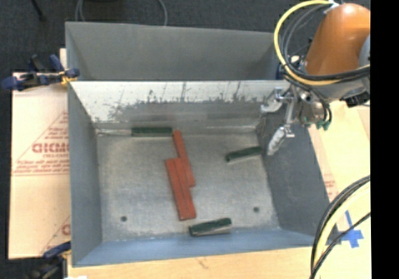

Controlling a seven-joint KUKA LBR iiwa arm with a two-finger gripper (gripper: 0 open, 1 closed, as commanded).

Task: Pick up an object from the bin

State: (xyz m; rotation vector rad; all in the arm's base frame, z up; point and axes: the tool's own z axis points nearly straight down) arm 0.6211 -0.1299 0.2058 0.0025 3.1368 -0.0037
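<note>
Green stick [243, 155] lies on the right of the bin [84, 171] floor, slightly tilted, its right end just beside the gripper [270, 127]. The gripper hangs by the right wall, jaws apart with nothing between them. Red bars [181, 178] lie side by side mid-floor, a back stick [151, 130] sits along the rear wall, and a front stick [210, 226] near the front

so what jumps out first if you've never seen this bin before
Two long red blocks lying side by side in the middle of the grey bin stand out first. Next comes the arm's orange cover at upper right, with the gripper below it beside the right end of a dark green stick.
</note>
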